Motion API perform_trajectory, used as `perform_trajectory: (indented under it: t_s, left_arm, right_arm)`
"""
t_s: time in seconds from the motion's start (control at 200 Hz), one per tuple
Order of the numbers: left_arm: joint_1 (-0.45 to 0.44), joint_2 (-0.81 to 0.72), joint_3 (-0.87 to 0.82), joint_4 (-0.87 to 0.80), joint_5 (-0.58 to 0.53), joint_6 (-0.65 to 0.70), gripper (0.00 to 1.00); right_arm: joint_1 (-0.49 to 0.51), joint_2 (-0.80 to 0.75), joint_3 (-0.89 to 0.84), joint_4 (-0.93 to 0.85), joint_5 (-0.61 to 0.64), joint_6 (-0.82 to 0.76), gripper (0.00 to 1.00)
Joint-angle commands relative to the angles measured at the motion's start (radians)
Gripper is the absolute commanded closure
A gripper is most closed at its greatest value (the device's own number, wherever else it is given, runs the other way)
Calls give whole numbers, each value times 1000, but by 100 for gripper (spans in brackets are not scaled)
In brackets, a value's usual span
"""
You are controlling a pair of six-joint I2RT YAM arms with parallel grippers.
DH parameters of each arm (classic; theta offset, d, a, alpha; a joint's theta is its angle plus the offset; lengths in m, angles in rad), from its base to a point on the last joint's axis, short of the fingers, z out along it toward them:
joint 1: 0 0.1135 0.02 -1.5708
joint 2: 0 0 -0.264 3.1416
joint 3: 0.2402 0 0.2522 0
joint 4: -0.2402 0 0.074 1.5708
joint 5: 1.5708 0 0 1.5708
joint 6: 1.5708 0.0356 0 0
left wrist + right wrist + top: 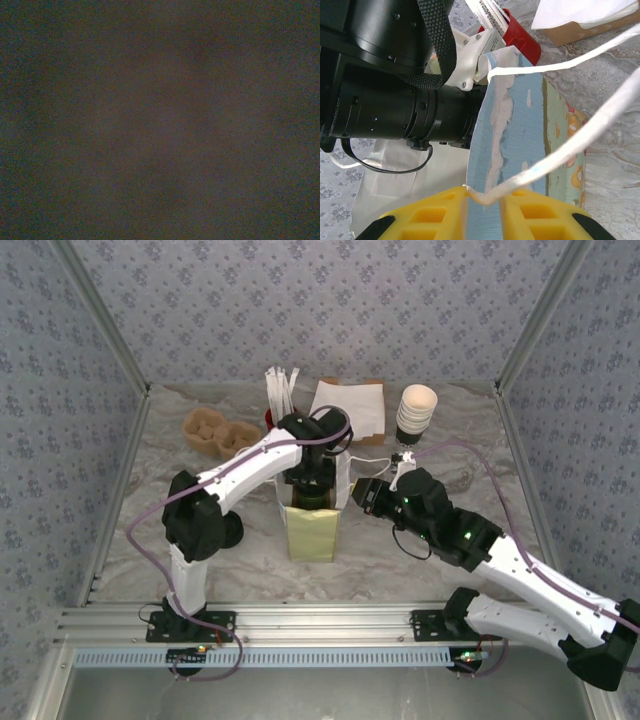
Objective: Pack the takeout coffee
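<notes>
The white-and-yellow paper bag (pixel 312 532) stands upright mid-table, its printed blue side (pixel 520 130) close in the right wrist view. My left gripper (pixel 312 490) reaches down into the bag's mouth; its fingers are hidden inside, and the left wrist view is dark. The green coffee cup shows in the bag's mouth. My right gripper (pixel 358 492) sits at the bag's right rim. Its yellow fingers (pixel 440 212) are part open at the bag's white handle cord (pixel 570 150) by the rim, midpoint (pixel 484 200).
Behind the bag stand a red cup (pixel 270 418) with white sticks (pixel 280 388), a brown cup carrier (pixel 215 432), white napkins on a brown box (pixel 350 408) and a stack of white paper cups (pixel 417 412). The left wrist body (pixel 395 115) is close to my right fingers.
</notes>
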Motion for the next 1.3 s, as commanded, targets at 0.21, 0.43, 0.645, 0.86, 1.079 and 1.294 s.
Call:
perform_trajectory:
  t_s: [0.21, 0.43, 0.645, 0.86, 1.079, 1.294]
  left_arm:
    - [5, 45, -130, 37, 55, -26, 47]
    - [3, 48, -176, 72, 57, -29, 48]
    - [-8, 57, -212, 105, 64, -30, 48]
    - [-11, 59, -240, 121, 63, -33, 48]
    - [-14, 70, -275, 150, 54, -32, 49]
    - [-23, 63, -286, 162, 59, -36, 49]
  right_arm:
    - [-16, -9, 31, -41, 8, -28, 74]
    - [-19, -13, 30, -49, 7, -30, 74]
    - [-21, -18, 27, -54, 5, -29, 74]
    - [-22, -19, 25, -54, 3, -30, 74]
    - [-24, -18, 24, -57, 2, -27, 74]
    - [-24, -17, 20, -52, 3, -24, 74]
